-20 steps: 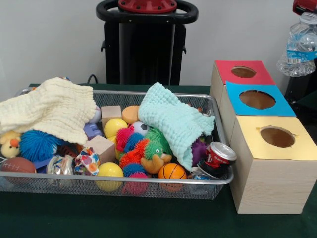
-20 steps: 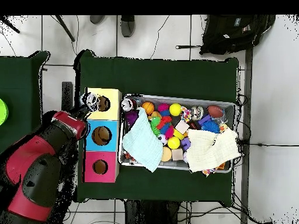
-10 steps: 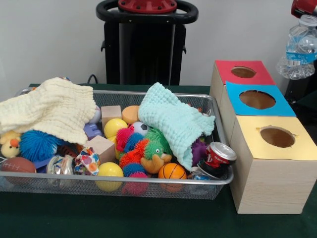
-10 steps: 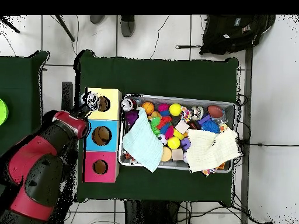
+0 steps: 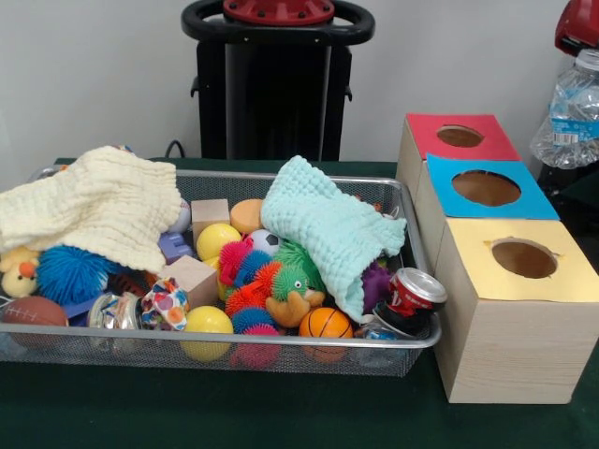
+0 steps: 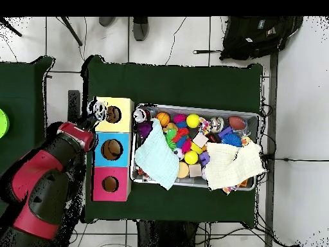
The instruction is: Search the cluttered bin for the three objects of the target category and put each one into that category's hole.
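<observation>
A clear plastic water bottle (image 5: pixel 572 110) hangs in the air at the far right, beyond the blue-topped box (image 5: pixel 485 188). My gripper (image 5: pixel 582 37) is shut on its body, mostly cut off by the picture's edge. In the overhead view the bottle (image 6: pixel 100 109) sits at the outer edge of the yellow-topped box (image 6: pixel 114 114), with the gripper (image 6: pixel 92 119) just beside it. A red-topped box (image 5: pixel 459 137) and a yellow-topped box (image 5: pixel 522 258) flank the blue one, each with a round hole. A crushed red soda can (image 5: pixel 409 299) lies in the bin's right corner.
The wire-mesh bin (image 5: pixel 404 342) holds a cream cloth (image 5: pixel 89 206), a teal cloth (image 5: pixel 328 229), spiky balls, yellow balls, wooden blocks and a small basketball (image 5: pixel 325 324). The red arm (image 6: pixel 45 186) reaches in beside the boxes.
The bottle and gripper have drifted toward the right edge of the front view and slightly lower. Nothing in the bin has moved.
</observation>
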Motion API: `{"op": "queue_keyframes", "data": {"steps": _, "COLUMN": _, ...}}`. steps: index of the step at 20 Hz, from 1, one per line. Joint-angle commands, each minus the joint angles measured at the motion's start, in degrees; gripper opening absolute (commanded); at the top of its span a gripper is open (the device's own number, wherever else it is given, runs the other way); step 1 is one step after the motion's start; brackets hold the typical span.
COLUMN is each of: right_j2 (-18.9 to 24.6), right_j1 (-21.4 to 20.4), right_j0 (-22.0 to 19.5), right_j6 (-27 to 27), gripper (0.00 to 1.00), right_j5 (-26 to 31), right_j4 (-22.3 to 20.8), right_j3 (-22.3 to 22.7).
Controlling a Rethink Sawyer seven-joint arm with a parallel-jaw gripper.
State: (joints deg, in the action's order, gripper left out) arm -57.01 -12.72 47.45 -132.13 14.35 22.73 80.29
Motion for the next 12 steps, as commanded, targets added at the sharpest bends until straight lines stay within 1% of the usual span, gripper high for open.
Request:
{"op": "queue_keyframes", "data": {"steps": 1, "right_j2": 5.29, "right_j1": 3.03, "right_j0": -0.13, "right_j6": -15.84, "gripper": 0.0, "right_j5": -5.42, "right_j4": 2.94, "right_j3": 7.22}}
{"op": "queue_keyframes", "data": {"steps": 7, "right_j2": 6.02, "right_j1": 2.3, "right_j0": 0.1, "right_j6": -15.17, "gripper": 0.0, "right_j5": -7.5, "right_j4": 3.04, "right_j3": 9.78}}
{"op": "queue_keyframes", "data": {"steps": 12, "right_j2": 7.3, "right_j1": 1.71, "right_j0": 0.13, "right_j6": -14.8, "gripper": 0.0, "right_j5": -10.61, "right_j4": 3.33, "right_j3": 12.26}}
